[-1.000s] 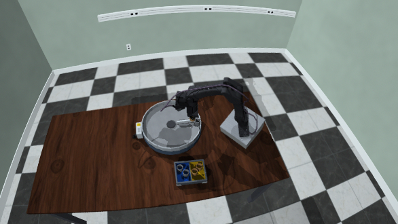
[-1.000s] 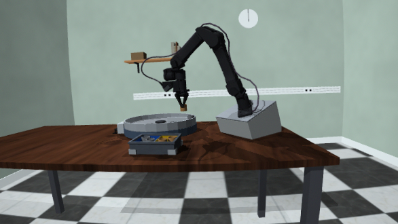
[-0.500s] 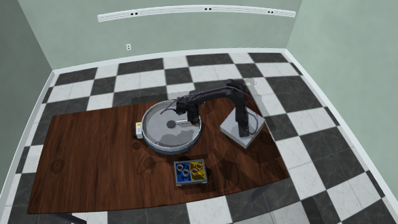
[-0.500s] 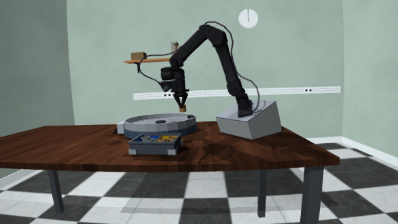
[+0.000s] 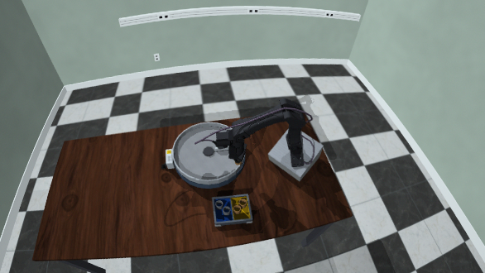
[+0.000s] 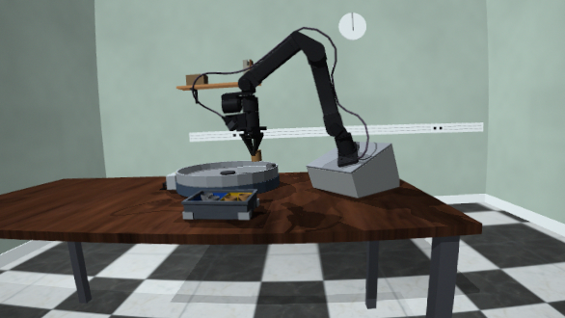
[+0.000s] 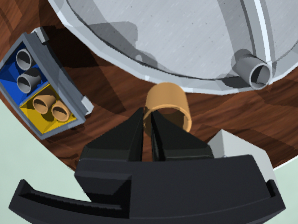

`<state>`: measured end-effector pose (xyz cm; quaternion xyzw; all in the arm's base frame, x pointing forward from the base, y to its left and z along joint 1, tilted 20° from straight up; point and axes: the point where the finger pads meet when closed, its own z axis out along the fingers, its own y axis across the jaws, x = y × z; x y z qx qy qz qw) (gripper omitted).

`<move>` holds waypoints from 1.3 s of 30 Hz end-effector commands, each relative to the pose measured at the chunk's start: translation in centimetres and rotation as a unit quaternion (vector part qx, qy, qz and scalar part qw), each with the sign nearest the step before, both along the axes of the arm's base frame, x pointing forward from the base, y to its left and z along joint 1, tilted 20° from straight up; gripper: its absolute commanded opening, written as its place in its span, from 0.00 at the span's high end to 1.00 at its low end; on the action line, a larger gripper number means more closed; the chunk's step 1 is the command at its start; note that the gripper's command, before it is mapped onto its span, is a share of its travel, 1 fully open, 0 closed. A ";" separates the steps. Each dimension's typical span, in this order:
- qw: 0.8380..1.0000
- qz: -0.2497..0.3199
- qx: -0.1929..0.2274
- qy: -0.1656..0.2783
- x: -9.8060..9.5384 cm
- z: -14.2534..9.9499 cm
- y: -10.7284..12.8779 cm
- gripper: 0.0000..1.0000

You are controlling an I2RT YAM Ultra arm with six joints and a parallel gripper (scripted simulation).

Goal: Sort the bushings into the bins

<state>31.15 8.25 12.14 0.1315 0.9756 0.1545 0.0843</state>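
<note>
My gripper (image 7: 147,113) is shut on a bronze bushing (image 7: 168,104) and holds it in the air over the near rim of the grey turntable (image 7: 166,16). The side view shows the bushing (image 6: 255,155) hanging under the fingers (image 6: 253,145), a little above the turntable (image 6: 227,174). One steel bushing (image 7: 253,71) stands upright at the turntable's rim. The blue bin (image 7: 25,70) holds two steel bushings and the yellow bin (image 7: 49,112) holds two bronze ones. In the overhead view the two bins (image 5: 232,208) sit in front of the turntable (image 5: 207,156).
The arm's grey base block (image 5: 295,155) stands to the right of the turntable. A small white box (image 5: 169,156) sits against the turntable's left side. A dark hub (image 5: 208,151) marks the turntable's centre.
</note>
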 end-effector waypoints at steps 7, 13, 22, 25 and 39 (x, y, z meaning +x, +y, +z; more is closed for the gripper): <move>0.993 -0.120 0.014 0.011 0.0 2.4 4.2 1.00; 0.983 -0.180 0.025 0.037 -0.6 2.7 8.3 1.00; 0.966 -0.250 0.042 0.056 -1.4 3.8 13.1 1.00; 0.957 -0.278 0.049 0.064 -1.8 4.2 15.0 1.00; 0.923 -0.368 0.072 0.090 -2.8 5.7 21.4 1.00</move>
